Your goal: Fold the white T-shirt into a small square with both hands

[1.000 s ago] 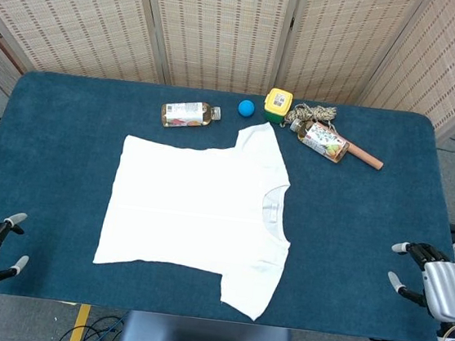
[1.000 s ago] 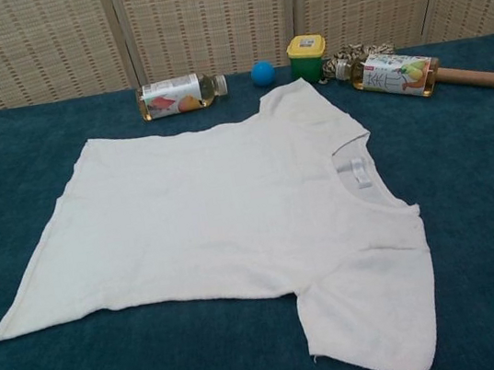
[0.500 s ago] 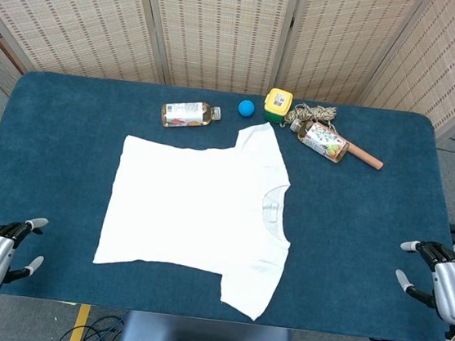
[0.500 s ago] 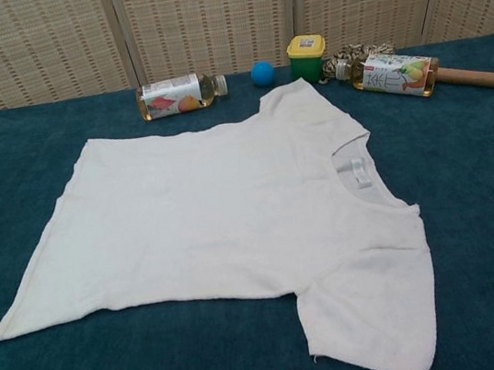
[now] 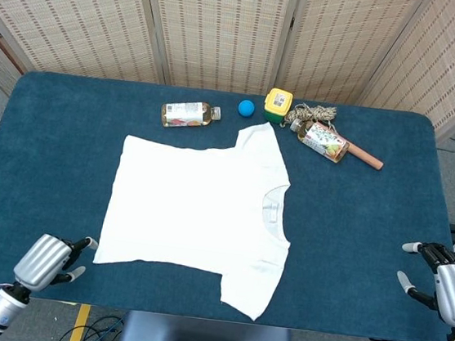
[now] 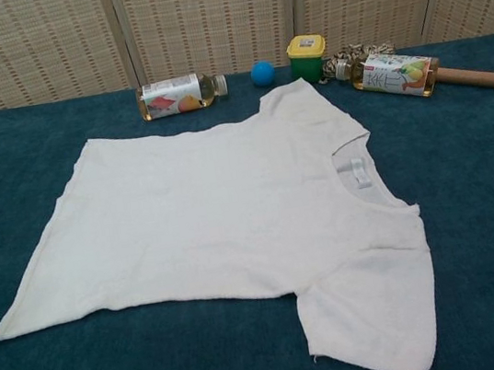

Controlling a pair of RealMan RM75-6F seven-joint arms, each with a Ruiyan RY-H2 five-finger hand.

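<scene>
The white T-shirt [image 5: 198, 214] lies spread flat in the middle of the desk [image 5: 59, 135], unfolded, its collar toward the right and its hem toward the left. The cloth looks soft and matte with only faint wrinkles; one sleeve reaches toward the far edge, the other toward the near edge, where its tip lies just short of the desk's rim. The desk top is a dark teal, carpet-like fabric with rounded corners.

Broad bare strips of desk run to the left of the hem and to the right of the collar. The left hand [image 5: 49, 259] hovers at the near edge, close to the shirt's near-left hem corner but apart from it; its silvery shell faces up, its dark fingers are loosely spread and it holds nothing. The right hand [image 5: 442, 281] sits at the desk's right edge, well apart from the shirt, fingers apart and empty.

Along the far edge stands a row of small things: a clear bottle [image 5: 188, 114] lying on its side, a smooth blue ball [image 5: 246, 108], a green tub with a yellow lid [image 5: 278, 105], a coil of rough twine [image 5: 316, 115], a second labelled bottle [image 5: 324, 140] lying down, and a wooden stick [image 5: 365, 157] just beside it. The far sleeve ends near the ball and tub. Woven screens [image 5: 220, 21] stand behind the desk.
</scene>
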